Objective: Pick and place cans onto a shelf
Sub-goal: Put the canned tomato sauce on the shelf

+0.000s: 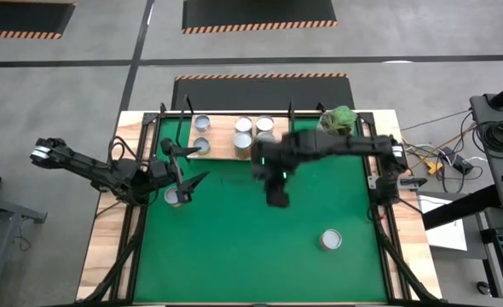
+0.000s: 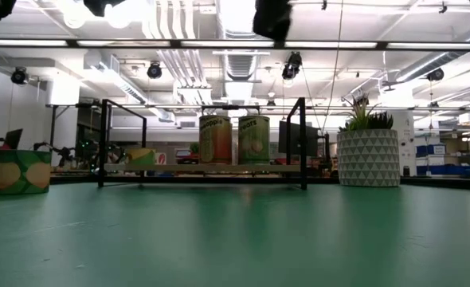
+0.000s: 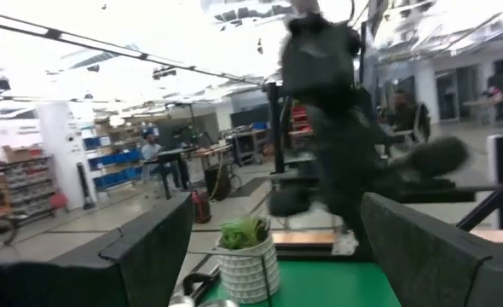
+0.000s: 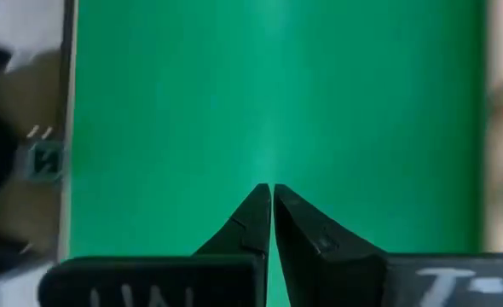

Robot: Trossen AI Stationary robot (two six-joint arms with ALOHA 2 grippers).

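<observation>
- On the shelf (image 1: 222, 136) at the table's far edge, you are seeing six cans (image 1: 243, 126) standing upright, with a potted plant (image 1: 340, 119) just beside its right end.
- Your left gripper (image 1: 186, 175) is hanging at the green mat's (image 1: 260, 247) left edge, fingers spread wide, holding nothing; one can (image 1: 174, 197) is sitting just beside it.
- Your right gripper (image 4: 271, 198) is hovering above the mat's middle, fingers pressed together, empty.
- Another can (image 1: 331, 240) is standing alone, well apart, toward the near right.
</observation>
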